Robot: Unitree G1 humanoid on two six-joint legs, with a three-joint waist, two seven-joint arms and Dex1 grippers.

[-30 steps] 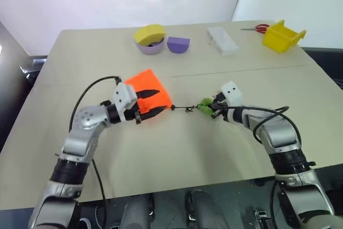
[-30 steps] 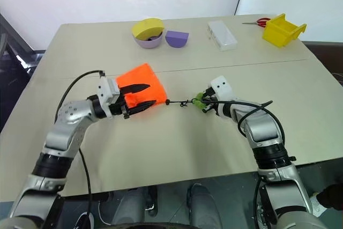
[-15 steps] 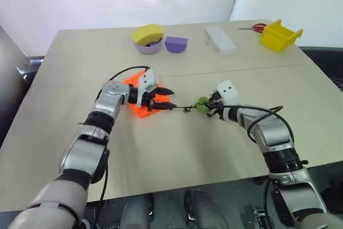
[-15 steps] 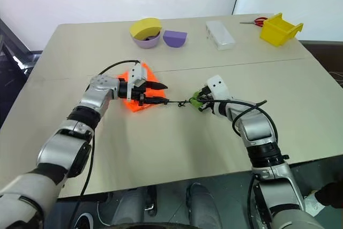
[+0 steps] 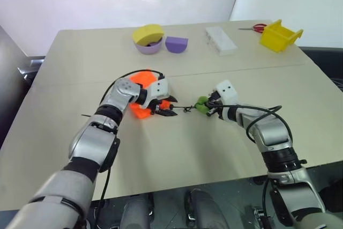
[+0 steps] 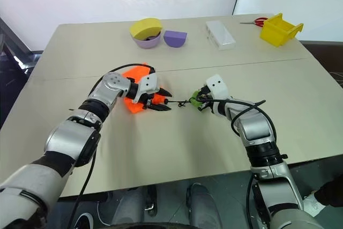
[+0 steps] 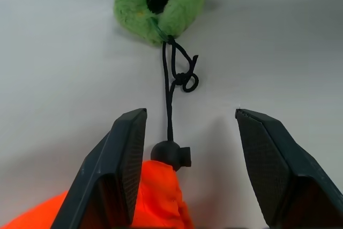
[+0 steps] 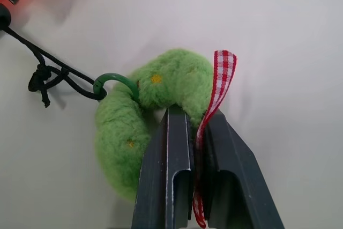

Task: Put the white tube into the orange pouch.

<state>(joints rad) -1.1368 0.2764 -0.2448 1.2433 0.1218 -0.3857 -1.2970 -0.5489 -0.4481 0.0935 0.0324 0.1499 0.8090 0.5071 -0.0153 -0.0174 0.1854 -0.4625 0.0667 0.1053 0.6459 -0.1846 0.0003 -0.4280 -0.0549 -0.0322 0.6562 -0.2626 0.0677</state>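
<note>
Pouch (image 6: 135, 90) lies bunched on the surface (image 6: 177, 148), its cord (image 7: 168, 97) taut. Right end effector (image 8: 185, 127) is clamped on the green ball (image 8: 144, 116); left end effector (image 7: 185, 132) stands apart, straddling the cord stopper (image 7: 171, 155). Risk: closing there may cinch the mouth shut. Tube location cannot be told.

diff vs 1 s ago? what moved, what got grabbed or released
The left gripper swung from the orange pouch's left side across it to its cord end; its jaws are open astride the black cord and its stopper, gripping nothing. The pouch now looks bunched. Unchanged: the right gripper stays shut on the green pompom, cord stretched between. Nothing was released.
</note>
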